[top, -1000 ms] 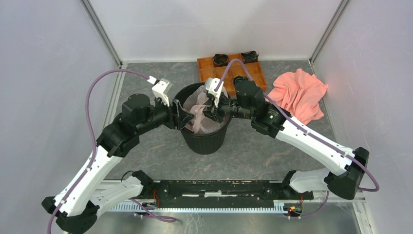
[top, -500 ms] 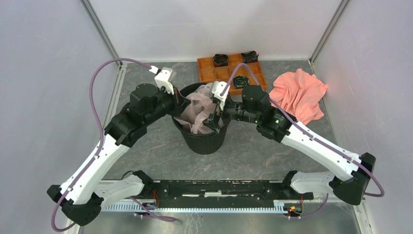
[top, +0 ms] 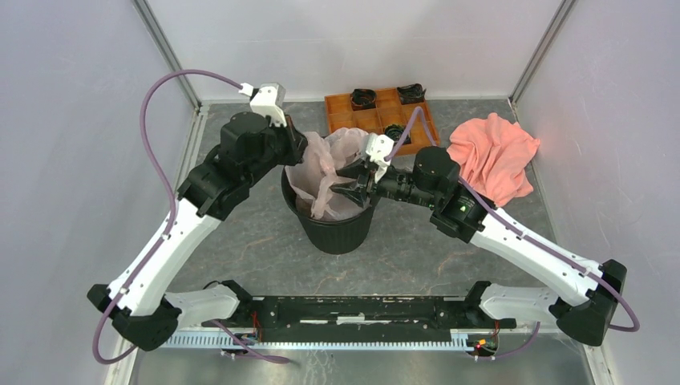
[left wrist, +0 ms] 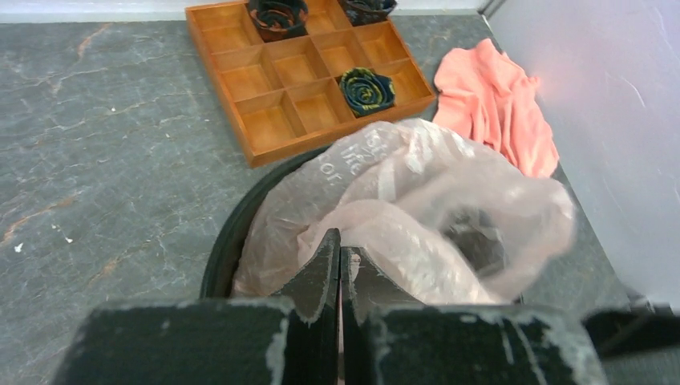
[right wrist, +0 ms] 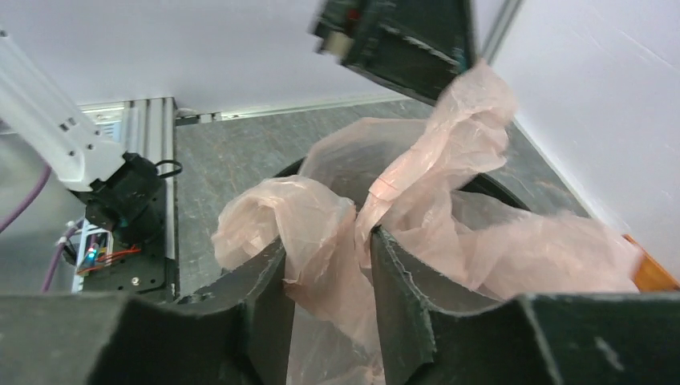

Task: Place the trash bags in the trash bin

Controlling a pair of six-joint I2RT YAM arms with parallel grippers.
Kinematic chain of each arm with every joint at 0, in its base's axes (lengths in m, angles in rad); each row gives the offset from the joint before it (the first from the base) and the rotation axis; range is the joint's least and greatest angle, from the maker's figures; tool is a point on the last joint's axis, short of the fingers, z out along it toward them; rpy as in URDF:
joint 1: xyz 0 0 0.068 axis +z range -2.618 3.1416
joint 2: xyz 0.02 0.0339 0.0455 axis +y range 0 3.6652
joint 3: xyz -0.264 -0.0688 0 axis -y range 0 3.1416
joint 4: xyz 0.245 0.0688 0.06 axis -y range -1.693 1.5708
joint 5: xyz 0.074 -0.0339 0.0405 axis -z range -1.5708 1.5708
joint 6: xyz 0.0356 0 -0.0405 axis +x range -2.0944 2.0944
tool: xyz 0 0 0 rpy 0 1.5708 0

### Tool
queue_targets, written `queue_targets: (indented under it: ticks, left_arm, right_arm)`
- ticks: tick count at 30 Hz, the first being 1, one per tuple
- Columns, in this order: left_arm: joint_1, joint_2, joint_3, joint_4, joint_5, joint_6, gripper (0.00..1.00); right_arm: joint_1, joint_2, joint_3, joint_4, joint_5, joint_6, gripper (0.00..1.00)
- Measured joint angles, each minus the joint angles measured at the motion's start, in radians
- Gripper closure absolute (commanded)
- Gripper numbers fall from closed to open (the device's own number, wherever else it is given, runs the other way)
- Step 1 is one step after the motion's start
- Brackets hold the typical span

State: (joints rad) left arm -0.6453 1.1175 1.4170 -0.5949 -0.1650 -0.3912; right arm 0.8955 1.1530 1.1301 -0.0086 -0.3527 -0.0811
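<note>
Left gripper (left wrist: 338, 245), jaws pinching the bag (top: 321, 160), has lifted it above the bin (top: 337, 237); right gripper (right wrist: 325, 253), jaws spread, is still at the bin's mouth, with the bag half out

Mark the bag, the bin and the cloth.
bag (top: 323, 163): top external view, crumpled middle
bin (top: 337, 234): top external view, front wall
cloth (top: 491, 157): top external view, middle of heap

Left fingers (left wrist: 321, 273) pressed together; right fingers (right wrist: 409, 309) spread apart, facing them.
</note>
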Motion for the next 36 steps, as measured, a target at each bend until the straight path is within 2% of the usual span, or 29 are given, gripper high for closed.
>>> queue_targets:
  ticks: [2,5,12,14,15,20,24,29,36]
  left_arm:
    - [0.000,0.040,0.040,-0.018,-0.037,-0.008,0.98]
    - [0.000,0.084,0.083,-0.051,-0.085,-0.012,0.98]
    - [0.031,0.166,0.171,-0.116,-0.208,-0.012,0.98]
    - [0.052,0.177,0.179,-0.122,-0.233,-0.011,0.98]
    - [0.072,0.184,0.180,-0.122,-0.244,-0.011,0.98]
    - [0.165,0.202,0.157,-0.121,-0.246,-0.010,0.98]
    - [0.223,0.195,0.075,-0.105,-0.195,-0.011,0.98]
    - [0.238,0.150,-0.090,-0.089,-0.090,-0.013,0.98]
    - [0.252,0.013,-0.267,-0.047,0.072,-0.085,0.98]
  right_arm:
    - [0.000,-0.003,-0.007,0.016,-0.038,0.009,0.82]
    - [0.000,-0.014,-0.024,0.026,-0.066,0.016,0.92]
    - [-0.001,-0.134,-0.192,0.013,-0.068,0.037,0.92]
    - [-0.001,-0.174,-0.246,0.008,-0.058,0.054,0.96]
    - [-0.001,-0.196,-0.273,0.005,-0.053,0.064,0.99]
    - [-0.001,-0.259,-0.312,-0.020,-0.008,0.096,1.00]
    - [-0.001,-0.311,-0.353,-0.018,0.042,0.112,1.00]
    - [0.002,-0.356,-0.407,0.026,0.129,0.154,1.00]
    - [0.003,-0.360,-0.457,0.114,0.257,0.178,1.00]
